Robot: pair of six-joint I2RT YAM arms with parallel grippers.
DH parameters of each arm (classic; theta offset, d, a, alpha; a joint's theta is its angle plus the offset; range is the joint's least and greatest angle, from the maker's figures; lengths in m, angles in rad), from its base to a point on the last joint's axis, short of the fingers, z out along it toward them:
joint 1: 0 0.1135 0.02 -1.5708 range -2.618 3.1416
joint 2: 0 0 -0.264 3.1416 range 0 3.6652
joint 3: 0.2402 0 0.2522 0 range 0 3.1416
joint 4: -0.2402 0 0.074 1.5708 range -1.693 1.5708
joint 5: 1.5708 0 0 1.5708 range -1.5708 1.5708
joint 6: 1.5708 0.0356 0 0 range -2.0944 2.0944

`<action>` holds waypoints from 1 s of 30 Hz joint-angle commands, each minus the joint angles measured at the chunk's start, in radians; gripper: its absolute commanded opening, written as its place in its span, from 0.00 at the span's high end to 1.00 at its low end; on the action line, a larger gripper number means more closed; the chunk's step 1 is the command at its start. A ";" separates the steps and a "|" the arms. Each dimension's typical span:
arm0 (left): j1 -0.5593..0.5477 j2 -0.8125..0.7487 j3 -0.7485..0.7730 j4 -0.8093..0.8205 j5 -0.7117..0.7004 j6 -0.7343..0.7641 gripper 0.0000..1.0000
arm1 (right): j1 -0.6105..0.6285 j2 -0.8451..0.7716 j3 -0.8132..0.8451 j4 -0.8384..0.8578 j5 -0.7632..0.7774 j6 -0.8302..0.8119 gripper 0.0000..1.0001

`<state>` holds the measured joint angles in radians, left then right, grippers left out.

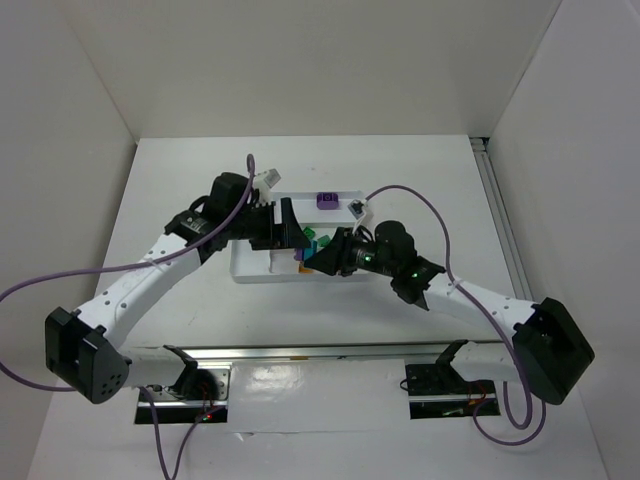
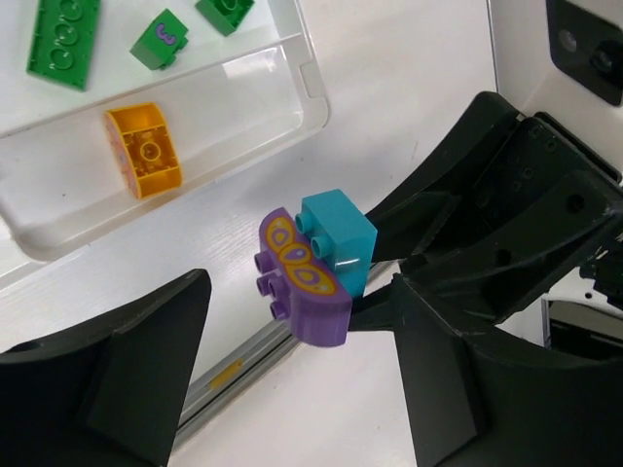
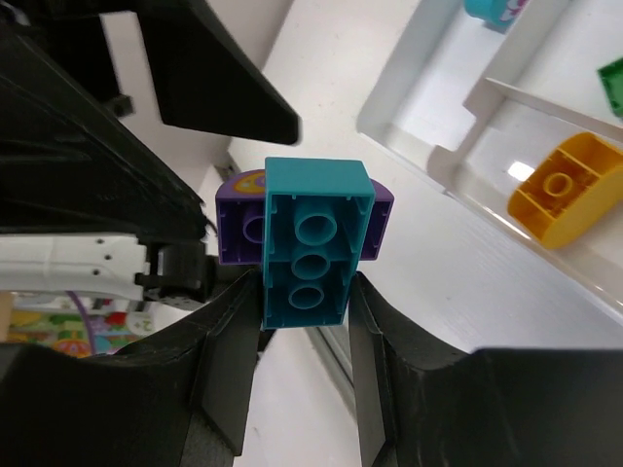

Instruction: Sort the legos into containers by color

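- White surface (image 1: 180, 190). Left arm (image 1: 140, 280) and right arm (image 1: 480, 300) reached in from the near edge and met at the middle.
- White tray (image 1: 250, 272) lay mid-surface, split by low walls. From above, both hands hid part of it.
- Left hand (image 2: 302, 284): fingers spread wide, gripping nothing. The joined bricks sat in the gap between them; could not tell whether either finger touched.
- Right hand (image 3: 304, 292): clamped on a teal brick (image 3: 313, 243) across its long sides, hollow underside toward the wrist camera.
- Purple brick (image 2: 310, 309), rounded with yellow ovals printed on it, was joined to the teal brick. The pair was held in the air, near the middle of the tray's near side.
- Green plate (image 2: 63, 39) and two small green pieces (image 2: 161, 39) lay together in one strip.
- Orange-yellow brick (image 2: 144, 149) lay alone in the neighbouring strip.
- A second purple piece (image 1: 326, 200) lay in the tray's far section.
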<state>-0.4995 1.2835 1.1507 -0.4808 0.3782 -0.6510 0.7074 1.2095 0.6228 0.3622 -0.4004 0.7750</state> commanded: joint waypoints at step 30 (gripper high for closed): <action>-0.149 -0.521 -0.320 0.447 0.208 0.925 0.10 | -0.283 -0.007 0.107 0.118 -0.799 0.262 0.89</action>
<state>-0.6159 0.8062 0.9028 -0.2245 0.5350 0.1051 0.4335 1.2442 0.7456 0.3237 -1.1282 0.9222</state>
